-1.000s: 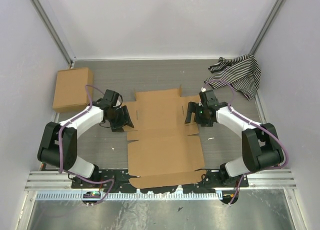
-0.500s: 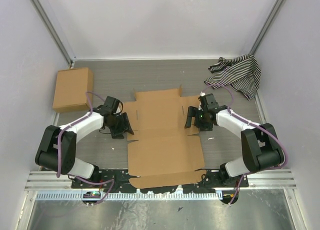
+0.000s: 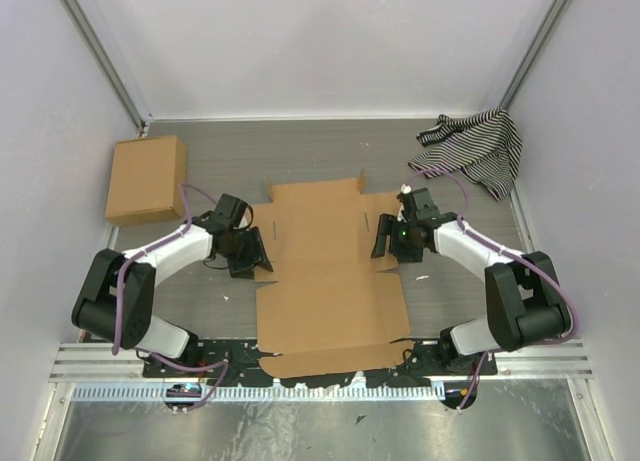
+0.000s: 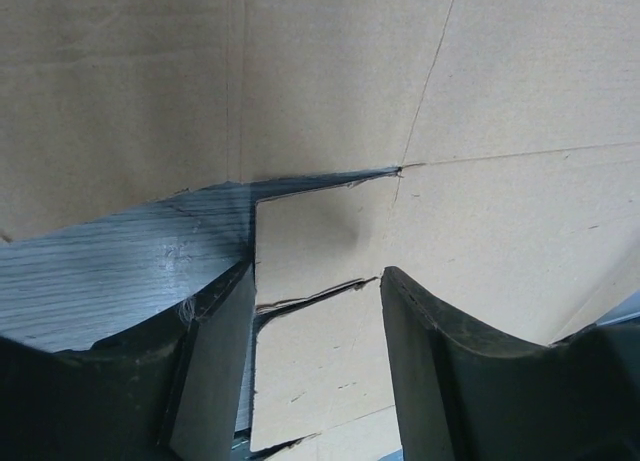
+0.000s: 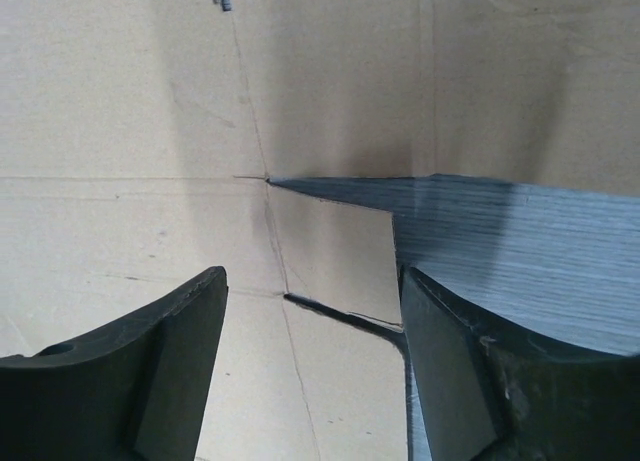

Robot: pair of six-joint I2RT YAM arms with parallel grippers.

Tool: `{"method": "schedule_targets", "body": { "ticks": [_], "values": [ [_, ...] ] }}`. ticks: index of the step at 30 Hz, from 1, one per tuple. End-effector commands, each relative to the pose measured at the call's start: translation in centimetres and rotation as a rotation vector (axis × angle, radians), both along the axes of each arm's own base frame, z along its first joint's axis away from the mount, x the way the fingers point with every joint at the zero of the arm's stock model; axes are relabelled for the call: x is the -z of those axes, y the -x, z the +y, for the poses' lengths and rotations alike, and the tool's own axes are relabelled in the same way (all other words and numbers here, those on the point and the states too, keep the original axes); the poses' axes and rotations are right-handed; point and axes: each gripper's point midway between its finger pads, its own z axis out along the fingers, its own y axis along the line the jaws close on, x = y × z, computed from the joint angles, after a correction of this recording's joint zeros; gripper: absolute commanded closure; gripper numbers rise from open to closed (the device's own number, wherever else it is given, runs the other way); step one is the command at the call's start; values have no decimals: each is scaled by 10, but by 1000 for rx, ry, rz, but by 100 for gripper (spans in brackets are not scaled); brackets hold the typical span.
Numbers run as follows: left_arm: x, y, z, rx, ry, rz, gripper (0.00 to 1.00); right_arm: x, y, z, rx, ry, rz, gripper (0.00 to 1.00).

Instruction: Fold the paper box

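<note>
Flat brown die-cut cardboard paper box [image 3: 325, 281] lies mid-way across the grey table [image 3: 330, 151], left gripper [image 3: 254, 253] and right gripper [image 3: 382, 237] at its left and right side tabs, both jaws spread.

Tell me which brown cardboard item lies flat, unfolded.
The paper box, the die-cut sheet in the middle, flaps spread out. The other cardboard box, far left, is already formed.

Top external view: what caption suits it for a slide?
Left fingers and right fingers, both open, poised at opposite edges of a flat paper box; a cardboard box and striped cloth lie beyond.
</note>
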Motion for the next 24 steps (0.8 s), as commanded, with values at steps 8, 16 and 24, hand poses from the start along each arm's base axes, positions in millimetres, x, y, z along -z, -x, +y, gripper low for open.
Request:
{"method": "schedule_targets", "body": {
  "ticks": [8, 16, 24],
  "values": [
    [-52, -22, -27, 18, 55, -116, 41, -54, -15, 15, -12, -70, -123, 26],
    [-37, -24, -53, 69, 47, -93, 42, -46, -11, 30, -39, -90, -101, 26],
    [-23, -24, -75, 111, 48, -72, 43, -45, -7, 59, -92, -92, -100, 27]
  ]
}}
